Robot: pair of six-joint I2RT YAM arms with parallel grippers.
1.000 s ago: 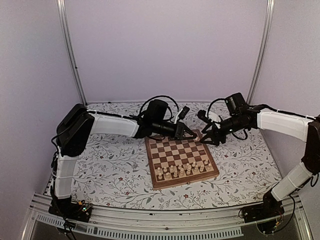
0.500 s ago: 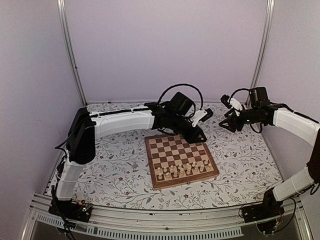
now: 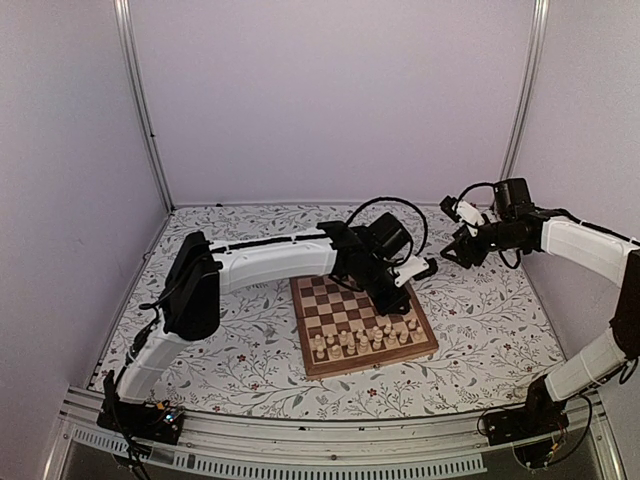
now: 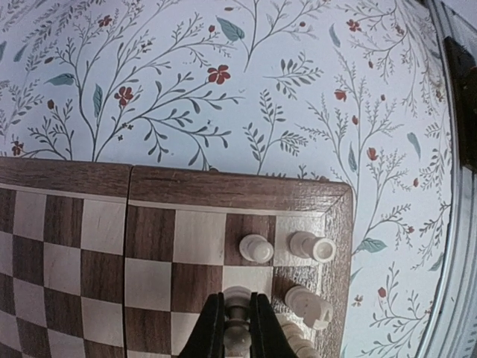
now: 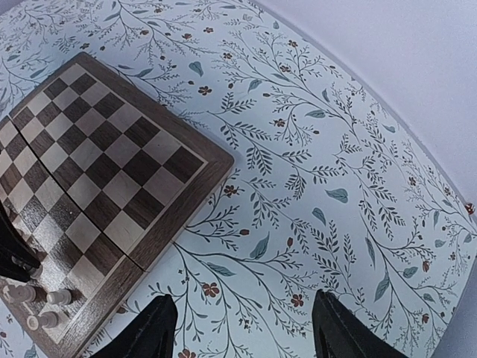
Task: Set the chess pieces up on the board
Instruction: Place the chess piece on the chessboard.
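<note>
- The board lies at the centre of the overhead view, a little right of the middle, on the floral tabletop.
- The chess pieces stand bunched along the board's lower edge in that view, from its left corner to its right corner (the squares above them are bare).
- The left arm reaches in from the lower left and across the top of the board. The left gripper hangs over the board's right side.
- In the left wrist view the left gripper sits at the bottom centre, its jaws pinched tight on one chess piece, which stands upright between them.
- Whether that piece's base touches the board I cannot tell.
- Three more pieces stand just beside it near the board's corner: one right above the jaws, one to the upper right and one to the right.
- The right gripper hovers off the board, above and to the right of its upper right corner in the overhead view.
- In the right wrist view the right gripper is spread wide with only patterned tabletop between its fingers. It has hold of nothing.
- The board fills the left of that view.
</note>
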